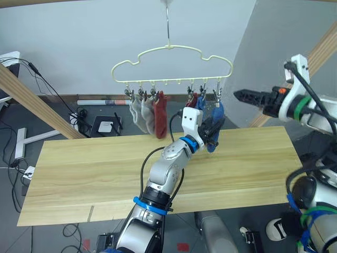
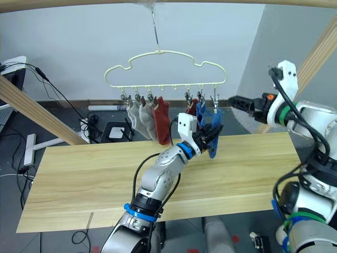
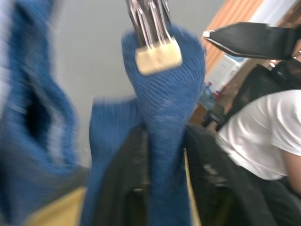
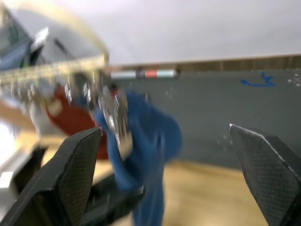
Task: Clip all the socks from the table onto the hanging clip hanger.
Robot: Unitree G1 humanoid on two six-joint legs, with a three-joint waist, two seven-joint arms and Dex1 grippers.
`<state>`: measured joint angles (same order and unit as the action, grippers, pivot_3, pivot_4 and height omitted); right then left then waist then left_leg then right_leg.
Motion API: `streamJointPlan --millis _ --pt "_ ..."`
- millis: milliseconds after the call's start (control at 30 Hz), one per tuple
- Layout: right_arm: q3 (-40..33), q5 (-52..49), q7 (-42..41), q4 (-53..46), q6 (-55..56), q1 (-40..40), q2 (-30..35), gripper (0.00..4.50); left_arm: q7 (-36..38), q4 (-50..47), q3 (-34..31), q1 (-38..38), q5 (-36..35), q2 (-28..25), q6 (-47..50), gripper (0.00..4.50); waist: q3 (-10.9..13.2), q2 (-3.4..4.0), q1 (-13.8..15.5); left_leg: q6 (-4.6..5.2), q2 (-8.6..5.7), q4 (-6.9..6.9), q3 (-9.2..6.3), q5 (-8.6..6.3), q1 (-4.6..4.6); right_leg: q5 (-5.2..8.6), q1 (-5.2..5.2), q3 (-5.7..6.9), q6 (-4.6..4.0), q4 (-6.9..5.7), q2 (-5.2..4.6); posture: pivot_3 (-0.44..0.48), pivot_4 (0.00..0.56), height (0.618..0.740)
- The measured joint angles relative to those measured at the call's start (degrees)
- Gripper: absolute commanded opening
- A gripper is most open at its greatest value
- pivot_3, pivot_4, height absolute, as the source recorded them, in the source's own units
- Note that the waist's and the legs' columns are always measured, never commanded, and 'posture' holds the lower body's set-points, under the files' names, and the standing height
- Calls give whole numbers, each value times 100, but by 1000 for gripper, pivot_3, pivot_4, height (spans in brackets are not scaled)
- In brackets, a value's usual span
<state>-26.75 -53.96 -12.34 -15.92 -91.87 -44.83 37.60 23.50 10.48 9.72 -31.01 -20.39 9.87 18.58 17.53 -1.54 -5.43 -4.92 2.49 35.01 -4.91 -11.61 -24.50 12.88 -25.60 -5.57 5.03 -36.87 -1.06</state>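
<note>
Left eye view: raised left gripper [image 1: 213,128] clamped on clipped blue sock [image 1: 217,124]; right gripper [image 1: 241,95] agape, empty.

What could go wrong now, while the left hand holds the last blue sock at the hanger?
1. The left hand grips the blue sock already in its clip; pulling away before opening could tug it free.
2. The clip hanger hangs from one hook, so a pull may swing it.
3. The open right hand is close and might bump it.
</note>
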Motion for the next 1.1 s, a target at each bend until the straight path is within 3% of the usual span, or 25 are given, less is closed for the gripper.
streamJointPlan --millis 233,333,500,633,767,933,1100 --pt "783 165 -1266 -763 1000 1592 992 4500 658 262 -107 -73 104 -598 -56 4477 0 -1 -73 -1 0 12 13 1 6 -6 1 -13 17 -3 0 -98 272 740" --pt "921 589 -1673 -815 2016 1998 1088 4500 1051 -107 -192 155 145 -1430 -71 4477 -1 -7 -117 -2 11 9 12 1 16 -8 4 -13 20 -4 9 -72 272 740" --pt "1391 1595 -2526 -530 3838 2864 1280 4500 1991 -641 -1044 920 7 -3593 230 4477 -1 -5 -90 -3 17 2 14 2 18 -6 0 -15 17 -10 12 4 258 740" --pt "1484 1957 -3117 -388 4682 3133 1464 4500 2545 -748 -1550 1079 -159 -4713 561 4477 0 -8 72 -3 11 7 15 2 12 -6 0 -10 17 -4 3 39 249 740" --pt "1279 1996 -3890 48 5350 3268 1627 4500 3151 -318 -2197 1246 -210 -6184 756 4477 0 -9 178 -3 11 2 15 1 9 -2 -3 -5 9 -2 0 74 239 740" --pt "769 1854 -4649 499 5561 3238 2081 4500 3770 670 -2729 1238 -102 -7269 359 4477 0 -8 265 -3 12 -1 16 1 6 1 -11 -2 2 -6 -1 98 231 740" --pt "608 1716 -4846 565 5463 3091 2238 4500 4121 829 -2844 1211 -122 -7444 314 4477 -3 -6 353 -3 14 -1 15 1 6 2 -12 0 -1 -12 0 111 223 740"
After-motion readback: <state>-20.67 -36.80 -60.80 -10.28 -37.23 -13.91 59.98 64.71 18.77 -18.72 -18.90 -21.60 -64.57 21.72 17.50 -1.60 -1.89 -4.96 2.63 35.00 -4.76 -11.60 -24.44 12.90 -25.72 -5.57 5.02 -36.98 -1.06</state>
